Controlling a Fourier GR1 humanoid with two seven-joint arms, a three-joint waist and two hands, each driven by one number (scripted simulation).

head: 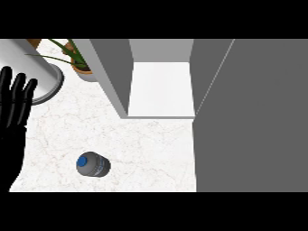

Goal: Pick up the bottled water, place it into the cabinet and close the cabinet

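**A:** What lies on the work surface?

**B:** A white marble bench (149,140) fills the middle of the head view, seen from steeply above. On it, toward the lower left, stands a small grey bottle of water with a round blue cap (92,164). You look at a slant on the cap. The bottle stands alone, touching nothing else.

**A:** And the cabinet?

**B:** A grey cabinet with a white inner floor (161,90) sits at the top centre, its opening facing the bottle. Its open grey door (259,115) takes up the whole right side of the view. The bottle is outside the cabinet, well apart from its opening and to the lower left of it.

**A:** Where are the hands?

**B:** Only one shows. A black left hand (4,113) rises along the left edge, fingers (17,88) straight, pointing up and slightly spread, holding nothing. It is apart from the bottle, which lies to its lower right.

**A:** Anything else?

**B:** Behind the hand is a white round object (39,76), partly hidden. Next to it, at the top, a green leafy plant in a terracotta pot (79,63) stands just beside the cabinet's left wall.
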